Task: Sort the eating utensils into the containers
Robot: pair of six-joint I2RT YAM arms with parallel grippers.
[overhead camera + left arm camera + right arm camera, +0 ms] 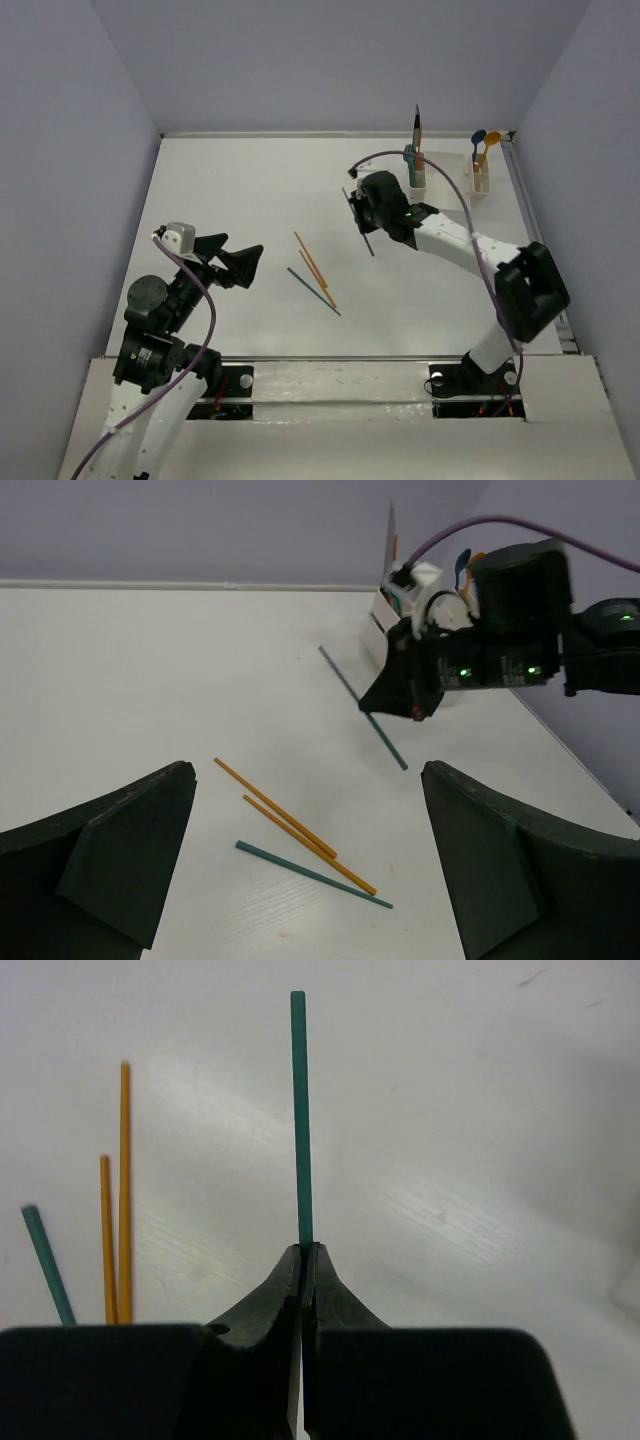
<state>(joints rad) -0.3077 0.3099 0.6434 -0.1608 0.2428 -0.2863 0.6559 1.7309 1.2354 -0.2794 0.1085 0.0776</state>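
Note:
My right gripper (362, 216) (308, 1250) is shut on a dark teal chopstick (369, 246) (390, 748) (299, 1110), gripping it partway along, low over the table's middle. Two orange chopsticks (312, 262) (280, 812) and a second dark teal chopstick (314, 292) (312, 874) lie loose on the table left of it. My left gripper (245, 250) (308, 772) is open with nothing between its fingers, hovering just left of those loose chopsticks. The white containers stand at the far right: one cup (416, 172) holds a knife, another (480, 180) holds blue and orange spoons.
White walls close the table at the back and both sides. The right arm's purple cable (455, 200) arcs over the table near the containers. A metal rail (330, 380) runs along the near edge between the arm bases.

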